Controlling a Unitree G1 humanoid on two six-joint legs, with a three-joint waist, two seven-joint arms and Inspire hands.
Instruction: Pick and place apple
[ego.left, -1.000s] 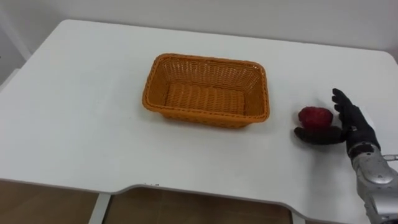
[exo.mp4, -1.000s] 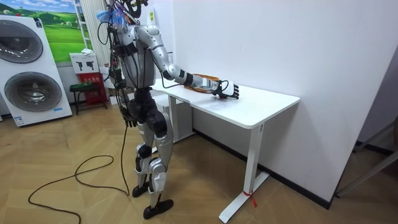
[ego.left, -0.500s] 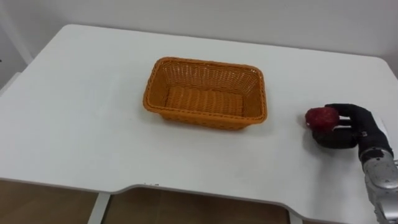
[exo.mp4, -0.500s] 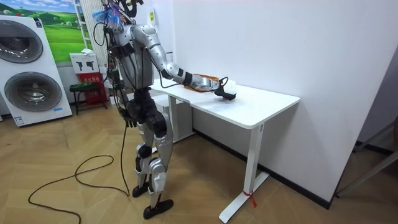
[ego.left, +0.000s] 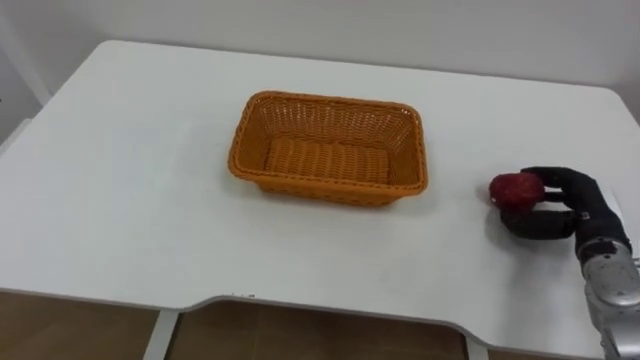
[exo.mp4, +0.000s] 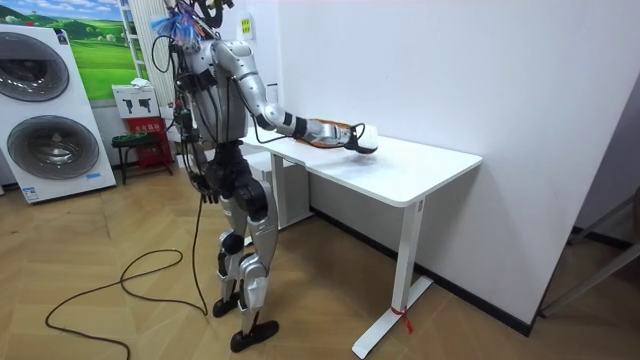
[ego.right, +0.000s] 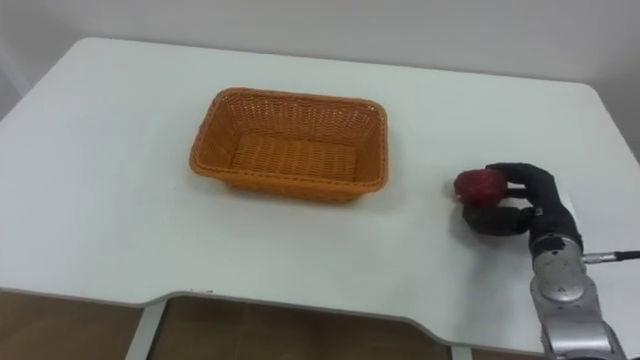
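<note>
My right hand (ego.left: 578, 200) closes its fingers around the dark red apple (ego.left: 514, 188) at the right side of the white tabletop (ego.left: 130, 170). The rectangular orange wicker basket (ego.left: 247, 150) stands well apart, to its left.

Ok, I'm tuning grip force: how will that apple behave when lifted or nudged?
Round, the apple would probably roll on the flat table if nudged. It looks firm, so the right hand curled round it likely won't squash it.

White table (ego.left: 120, 180) stands against a white wall (exo.mp4: 450, 70); two stacked washing machines (exo.mp4: 55, 145) on wooden floor (exo.mp4: 480, 340).
</note>
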